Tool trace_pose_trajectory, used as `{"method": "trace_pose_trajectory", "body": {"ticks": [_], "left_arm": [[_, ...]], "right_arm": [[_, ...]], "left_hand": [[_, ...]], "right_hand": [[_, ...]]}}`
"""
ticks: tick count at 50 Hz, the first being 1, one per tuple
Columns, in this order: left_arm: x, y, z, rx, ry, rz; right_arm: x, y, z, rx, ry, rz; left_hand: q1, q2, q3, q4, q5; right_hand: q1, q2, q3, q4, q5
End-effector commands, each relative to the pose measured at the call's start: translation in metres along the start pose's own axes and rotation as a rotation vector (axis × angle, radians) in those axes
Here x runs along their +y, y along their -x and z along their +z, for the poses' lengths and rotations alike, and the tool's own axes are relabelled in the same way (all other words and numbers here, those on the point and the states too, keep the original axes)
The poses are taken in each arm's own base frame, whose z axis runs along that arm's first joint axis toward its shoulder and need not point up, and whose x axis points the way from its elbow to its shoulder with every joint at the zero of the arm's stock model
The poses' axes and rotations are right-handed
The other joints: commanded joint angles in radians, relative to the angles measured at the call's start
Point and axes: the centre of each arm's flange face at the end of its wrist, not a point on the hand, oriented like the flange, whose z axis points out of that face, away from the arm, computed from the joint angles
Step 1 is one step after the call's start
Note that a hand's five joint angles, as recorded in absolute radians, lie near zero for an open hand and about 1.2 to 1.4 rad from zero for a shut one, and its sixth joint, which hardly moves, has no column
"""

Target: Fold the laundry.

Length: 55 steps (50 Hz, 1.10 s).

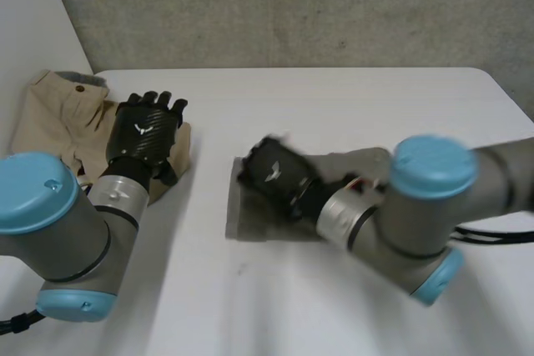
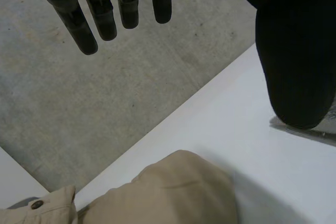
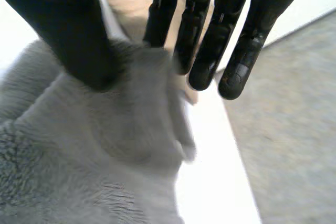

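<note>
As the head view is read from its lower edge upward, the entries run as follows.

1. Left arm point(image 1: 58, 231), grey joints with light-blue caps, lower left of the frame. Right arm point(image 1: 417, 206), same make, lower right, angled in toward the centre.
2. White table point(image 1: 350, 106), flat-topped, bearing every item below.
3. Grey fleece cloth point(image 1: 250, 221), a folded rectangular pad. It is at the centre of the frame, a little below the middle.
4. Black right hand point(image 1: 271, 174), back uppermost, moving fast above the table near the grey fleece cloth's left end. In the right wrist view the fingers point(image 3: 210, 51) are straight and slightly apart. The thumb point(image 3: 68, 35) and the finger nearest it have the fleece between them, raised off the table, and the other fingers reach past the cloth's edge.
5. Black left hand point(image 1: 146, 132), left of centre in the frame, over the right end of item 6. In the left wrist view its fingers point(image 2: 105, 19) hang straight and close side by side, with the thumb point(image 2: 294, 51) set well apart, and the hand holds nothing.
6. Crumpled beige trousers point(image 1: 50, 114), upper left of the frame at the table's left edge, well apart from the grey fleece cloth. A brown button point(image 1: 80, 87) sits on the waistband at the far end.
7. Rough grey surface point(image 1: 292, 6), across the top of the frame beyond the table's far edge.
</note>
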Motion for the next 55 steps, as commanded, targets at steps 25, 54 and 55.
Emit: {"method": "trace_pose_trajectory", "body": {"ticks": [25,54,55], "left_arm": [[-0.004,-0.019,-0.009,0.057,-0.014,0.002],[-0.051,-0.048,0.023,0.163,-0.013,-0.283],[-0.049,-0.055,0.023,0.184,0.006,-0.304]], "right_arm": [[0.127,-0.079,-0.114,0.372,0.650,0.531],[-0.005,-0.038,-0.022,0.256,0.217,0.479],[0.000,-0.048,-0.025,0.296,0.226,0.506]], "left_hand": [[-0.027,-0.030,-0.036,-0.030,-0.048],[-0.005,-0.009,-0.015,-0.009,-0.027],[0.006,0.003,-0.003,0.003,-0.015]], "right_hand": [[0.567,0.408,0.403,0.403,0.401],[-0.655,-0.813,-0.818,-0.819,-0.820],[-0.655,-0.813,-0.818,-0.819,-0.820]]}}
